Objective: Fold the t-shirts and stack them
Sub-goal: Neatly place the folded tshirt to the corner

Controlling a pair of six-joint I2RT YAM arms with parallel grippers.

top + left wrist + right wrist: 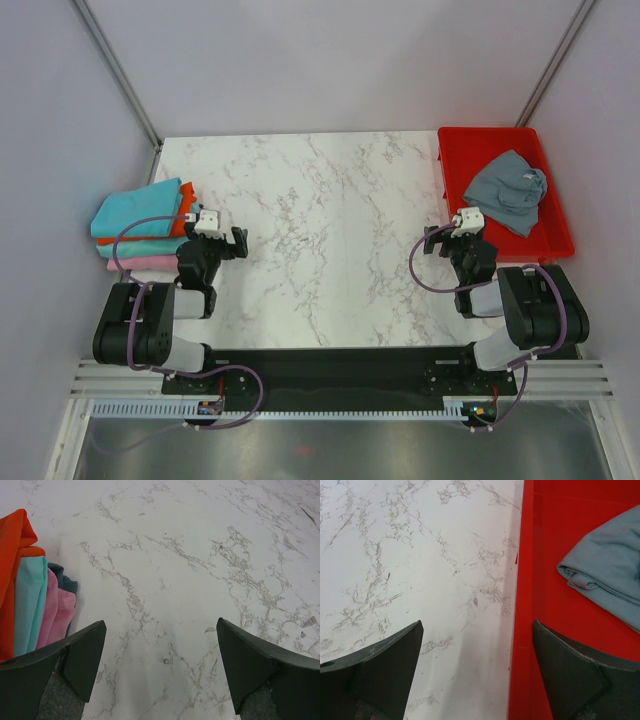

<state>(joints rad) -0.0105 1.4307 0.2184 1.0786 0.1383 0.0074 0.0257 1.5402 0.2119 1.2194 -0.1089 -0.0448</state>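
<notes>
Left gripper (238, 243): jaws spread wide, nothing between them. It hangs over the bare table (330, 220), pointing toward the middle. The wrist view shows only marble between the fingers (85, 665).

Right gripper (430, 243): jaws likewise spread, empty. It sits near the right edge of the table, just beside the tray (480, 145). In its wrist view the tray's left wall runs up between the two fingers, with one finger over marble and the other over the red floor.

Shirts, left side: five lie folded in a stack (140, 232) at the left edge of the table, beside the left arm. The turquoise shirt (135, 210) is on top, the orange-red shirt (180, 222) under it, then the teal shirt (130, 248), then the pink shirt, with a dark blue-grey shirt at the bottom (order read from the top and wrist views; the wrist view shows only their edges). The stack is near the left gripper and apart from it.

Grey shirt (507, 190): in the tray, loosely bunched and not folded flat, resting on the tray floor. It is apart from the right gripper; its near edge shows at the right of the right wrist view.
</notes>
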